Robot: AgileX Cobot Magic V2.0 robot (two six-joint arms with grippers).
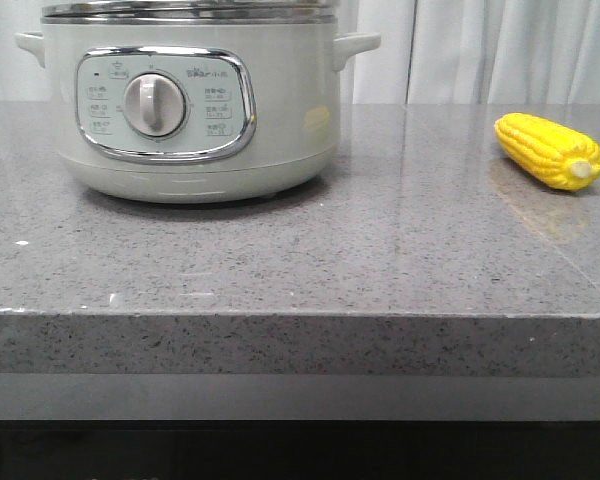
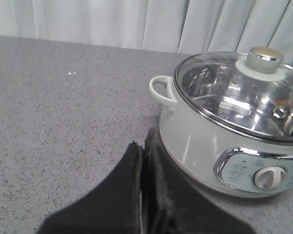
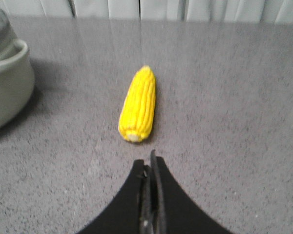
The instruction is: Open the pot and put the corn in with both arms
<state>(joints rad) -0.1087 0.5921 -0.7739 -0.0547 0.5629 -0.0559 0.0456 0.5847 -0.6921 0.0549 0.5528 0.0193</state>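
The pot [image 1: 190, 100] stands on the left part of the grey bench [image 1: 380, 260], dial panel facing the robot, and its glass lid [image 2: 239, 97] with the metal knob [image 2: 265, 59] is seated on the steel rim, so the opening step is not yet done. The corn [image 1: 548, 150] lies on its side on the right part of the bench, well apart from the pot, pale stub end toward the robot. The left gripper [image 2: 142, 151] is still high and well away from the pot, jaws pressed together and holding nothing. The right gripper [image 3: 150, 163] is still high and well short of the corn, jaws likewise pressed together and empty. Assessment: the lid comes first. The left jaws must spread, move forward and centre on the knob before closing; a lift straight up should keep the glass from dragging on the rim. The right jaws should spread and take the cob across its middle, not at the tapered end.
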